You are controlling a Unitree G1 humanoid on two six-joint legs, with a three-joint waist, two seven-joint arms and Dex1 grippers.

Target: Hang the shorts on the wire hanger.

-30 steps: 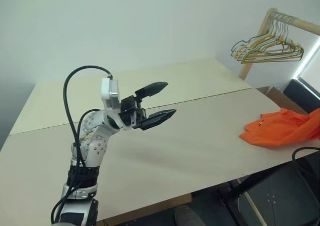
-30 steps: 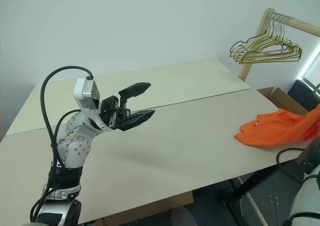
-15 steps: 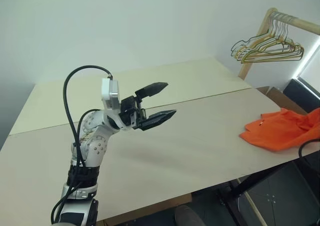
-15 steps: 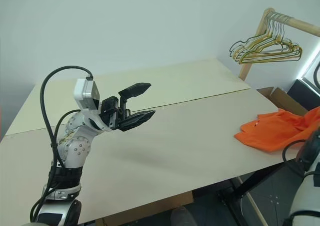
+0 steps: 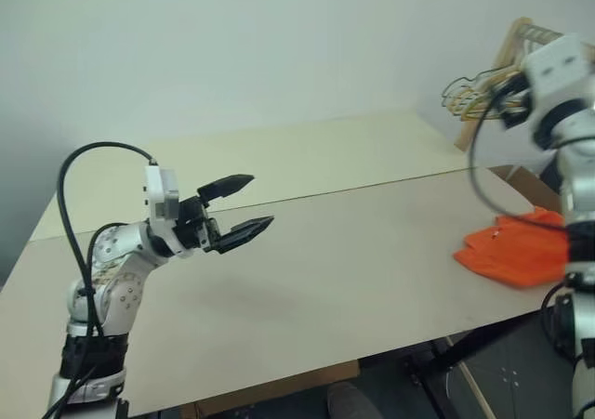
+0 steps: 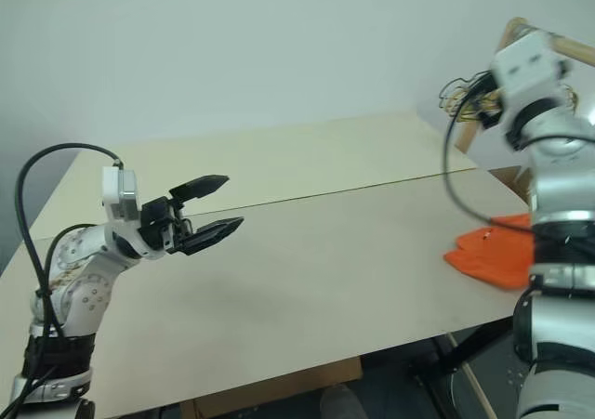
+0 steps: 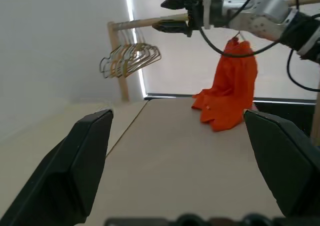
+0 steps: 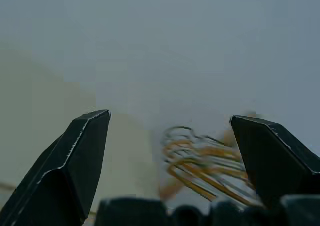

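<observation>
The orange shorts (image 5: 509,252) hang at the table's right edge, their lower end resting on it, and also show in the left wrist view (image 7: 227,93). My right gripper (image 7: 158,15) is raised high above them, open and empty, pointing at a bunch of hangers (image 8: 207,161) on a wooden rail (image 7: 145,23). The wire hangers show in the right wrist view. My left gripper (image 5: 261,200) hovers open and empty over the table's left part, far from the shorts.
The pale tan table (image 5: 353,261) is made of two boards with a seam running across. The rail's slanted wooden post (image 5: 469,126) stands behind the table's far right corner. A bright window lies beyond it.
My right arm has swung up from the lower right and now points at the hangers. My left arm has dropped and moved left. The shorts hang as before.
</observation>
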